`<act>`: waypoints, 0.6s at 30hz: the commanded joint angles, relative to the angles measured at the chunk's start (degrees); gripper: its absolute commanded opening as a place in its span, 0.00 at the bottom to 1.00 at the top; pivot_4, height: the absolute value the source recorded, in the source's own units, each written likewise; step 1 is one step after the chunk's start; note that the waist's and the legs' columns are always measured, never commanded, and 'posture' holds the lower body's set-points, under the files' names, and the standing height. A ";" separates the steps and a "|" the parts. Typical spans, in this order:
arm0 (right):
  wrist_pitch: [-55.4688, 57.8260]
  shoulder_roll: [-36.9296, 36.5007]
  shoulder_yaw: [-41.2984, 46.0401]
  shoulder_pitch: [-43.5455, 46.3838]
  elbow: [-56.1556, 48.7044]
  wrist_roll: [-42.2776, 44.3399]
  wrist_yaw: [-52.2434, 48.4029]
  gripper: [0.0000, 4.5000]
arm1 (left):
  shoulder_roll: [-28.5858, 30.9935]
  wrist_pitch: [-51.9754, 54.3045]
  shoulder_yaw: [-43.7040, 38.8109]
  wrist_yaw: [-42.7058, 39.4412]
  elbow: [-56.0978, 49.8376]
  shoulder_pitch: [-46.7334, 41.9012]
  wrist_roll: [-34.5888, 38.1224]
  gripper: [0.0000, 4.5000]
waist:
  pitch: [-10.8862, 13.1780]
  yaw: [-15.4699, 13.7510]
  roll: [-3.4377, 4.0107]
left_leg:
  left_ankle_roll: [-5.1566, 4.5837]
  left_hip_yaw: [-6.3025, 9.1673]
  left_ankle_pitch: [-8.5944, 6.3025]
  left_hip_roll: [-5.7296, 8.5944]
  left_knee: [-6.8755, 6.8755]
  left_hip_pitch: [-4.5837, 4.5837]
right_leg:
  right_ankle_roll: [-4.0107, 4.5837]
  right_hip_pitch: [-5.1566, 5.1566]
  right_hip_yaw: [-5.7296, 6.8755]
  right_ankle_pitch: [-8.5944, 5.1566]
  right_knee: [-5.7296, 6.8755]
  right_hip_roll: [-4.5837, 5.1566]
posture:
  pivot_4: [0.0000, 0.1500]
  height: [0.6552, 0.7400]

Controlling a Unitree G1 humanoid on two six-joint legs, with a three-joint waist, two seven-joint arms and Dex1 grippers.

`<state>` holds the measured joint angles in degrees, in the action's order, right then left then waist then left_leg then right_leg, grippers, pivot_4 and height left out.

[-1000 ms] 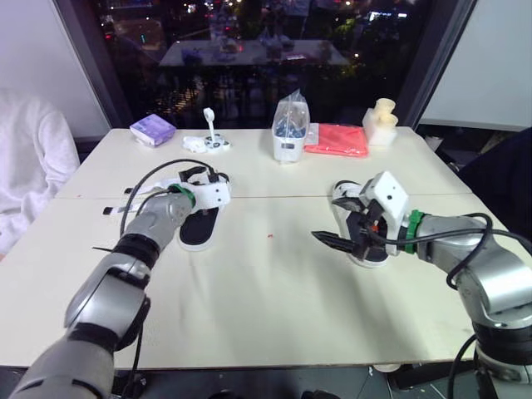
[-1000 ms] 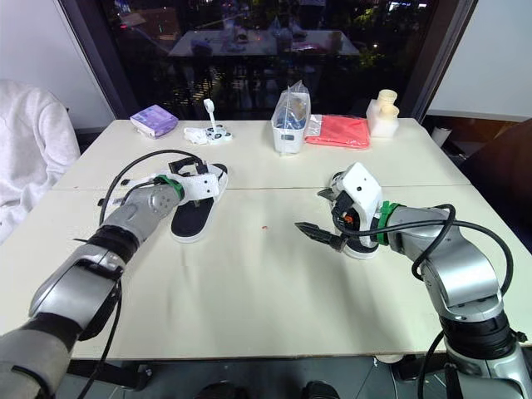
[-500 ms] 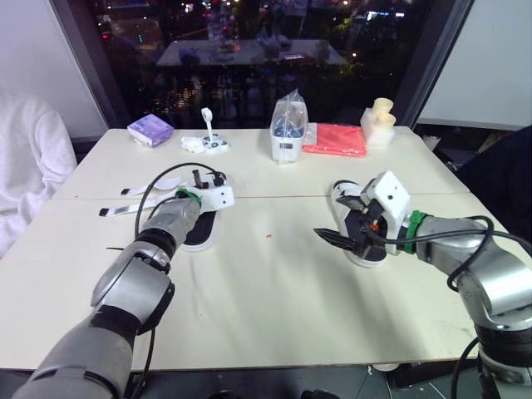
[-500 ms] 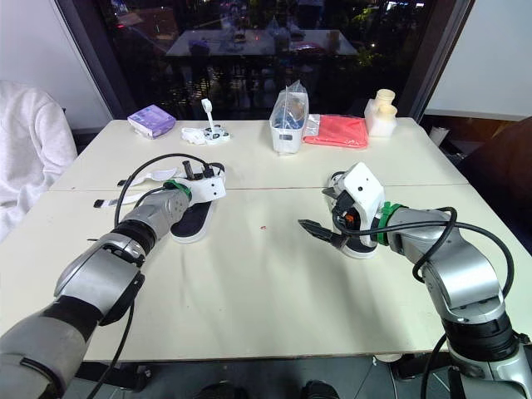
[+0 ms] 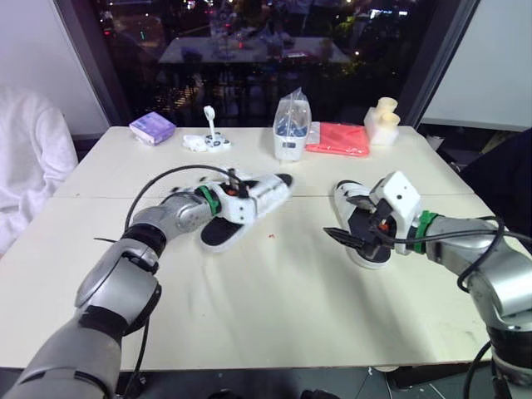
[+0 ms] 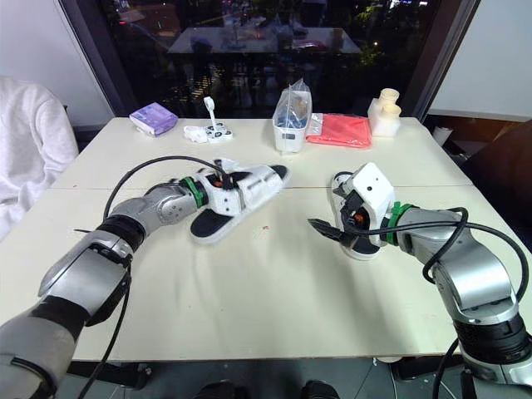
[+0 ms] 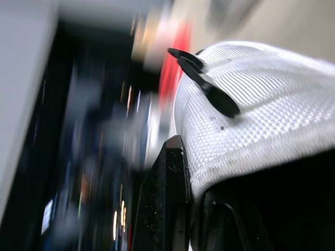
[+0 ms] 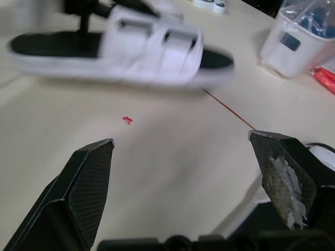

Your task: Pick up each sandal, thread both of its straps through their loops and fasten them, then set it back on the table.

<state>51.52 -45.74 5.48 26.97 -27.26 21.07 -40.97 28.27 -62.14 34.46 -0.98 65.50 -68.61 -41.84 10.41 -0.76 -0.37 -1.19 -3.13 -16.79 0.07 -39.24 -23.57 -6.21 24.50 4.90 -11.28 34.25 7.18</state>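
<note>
Gripping the white woven-strap, black-footbed sandal (image 5: 264, 189), left gripper (image 5: 230, 194) holds it tilted — right gripper (image 8: 180, 138) gapes wide.

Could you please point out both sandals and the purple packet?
Held sandal (image 6: 253, 184): right eye view, white straps.
Table sandal (image 5: 346, 192): left eye view, far end.
Purple packet (image 6: 154, 119): right eye view, top face.

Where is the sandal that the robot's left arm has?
In the head views, the sandal is left of centre, held by the left gripper, just nearer the robot than the clear bag.
</note>
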 commanded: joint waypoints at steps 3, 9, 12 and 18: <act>-2.41 -2.09 2.85 -0.85 0.10 0.31 -0.23 1.00 | 4.32 -18.50 3.45 2.50 -7.71 -0.04 -7.32 0.01 | 0.00 0.09 0.00 | -0.04 -0.03 -0.03 -0.02 0.00 0.03 | 0.00 0.03 0.00 0.00 -0.01 0.00 | 1.00 1.00; -2.15 -2.32 2.98 -1.88 -0.99 1.00 0.27 1.00 | 5.02 -24.78 3.64 7.55 -12.80 2.99 -14.97 0.01 | -0.01 -0.08 0.02 | -0.07 -0.02 -0.03 -0.03 -0.03 0.05 | 0.00 0.03 0.00 0.00 0.08 0.00 | 1.00 1.00; -1.96 -2.24 2.67 -1.99 -1.33 1.20 0.62 1.00 | 5.05 -24.91 3.86 10.50 -15.15 4.58 -18.97 0.01 | -0.01 -0.18 0.01 | -0.08 -0.02 -0.04 -0.02 -0.07 0.04 | 0.00 0.00 0.00 0.00 0.11 0.01 | 1.00 1.00; -1.85 -2.37 2.25 -2.30 -1.69 1.13 0.69 1.00 | 5.77 -25.77 3.84 15.06 -18.58 7.05 -22.67 0.01 | -0.01 -0.02 0.02 | -0.10 -0.02 -0.05 -0.03 -0.08 0.04 | -0.01 0.00 0.00 0.01 0.12 0.01 | 1.00 1.00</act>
<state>50.12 -47.26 6.46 24.58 -26.95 21.67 -40.63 33.43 -87.00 39.03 11.94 48.73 -61.40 -63.83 10.40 -0.78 -0.36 -1.29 -3.15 -16.84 0.05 -39.33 -23.52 -6.21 24.50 4.90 -11.27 34.38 7.19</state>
